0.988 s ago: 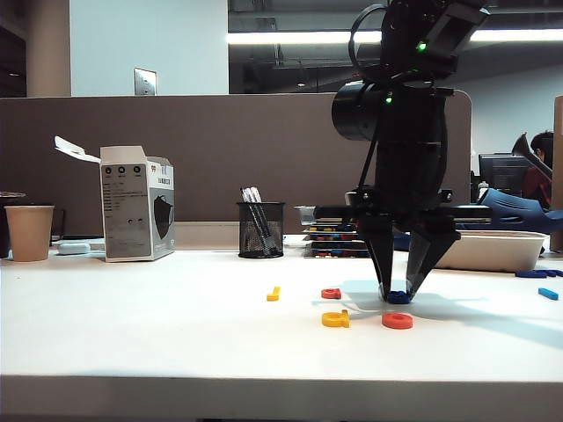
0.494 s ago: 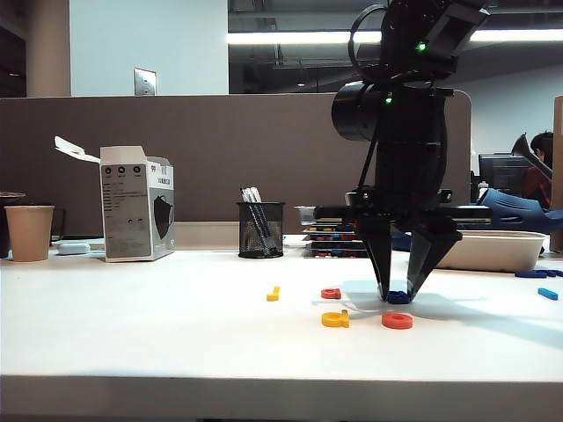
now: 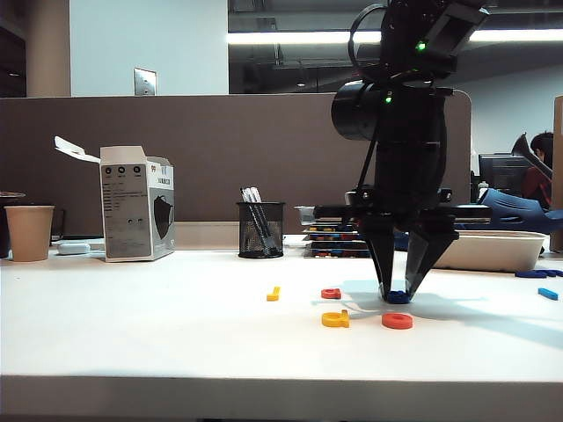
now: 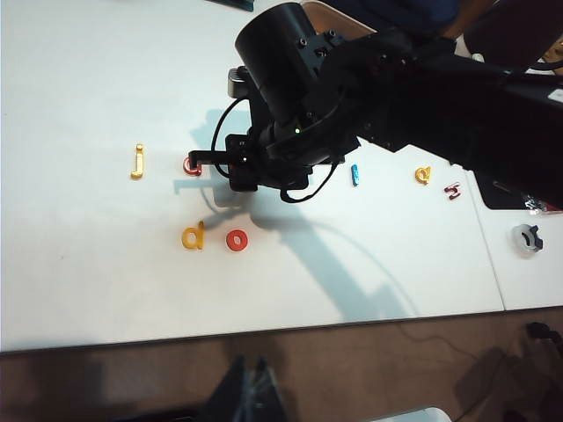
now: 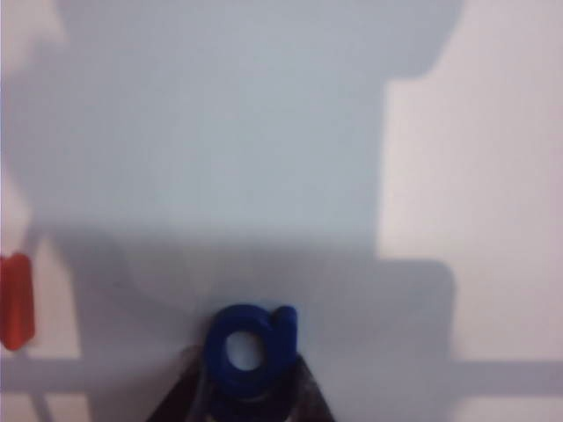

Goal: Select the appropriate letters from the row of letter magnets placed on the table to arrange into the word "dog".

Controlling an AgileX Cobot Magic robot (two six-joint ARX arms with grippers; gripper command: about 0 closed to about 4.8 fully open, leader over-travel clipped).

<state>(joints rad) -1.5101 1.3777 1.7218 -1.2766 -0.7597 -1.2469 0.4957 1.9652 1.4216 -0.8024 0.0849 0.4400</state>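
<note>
On the table [image 3: 132, 343], as the exterior view showed it, the right end effector [image 3: 398, 290] stood upright with its fingers straddling the dark blue "g" [image 3: 398, 297], and the gap between them was narrower than half a second before, when they had stood slightly wider; the arm itself had not shifted. The yellow "d" [image 3: 335, 319] and the red "o" [image 3: 397, 321] lay side by side just in front of it, with a smaller red letter [image 3: 331, 293] and a thin yellow letter [image 3: 274, 293] further left. From the left wrist view, the "d" [image 4: 193, 236] and "o" [image 4: 237, 239] sat close together, already reading as a pair; the left end effector [image 4: 249, 387] was held high above the table level, apparently closed and empty. The right wrist view showed the "g" [image 5: 249, 350] between the fingertips [image 5: 189, 387], the pads at its sides, though whether they were gripping it could not be told. Judgement: the closing marked the pick-up of the last letter, which had not yet been lifted.
</note>
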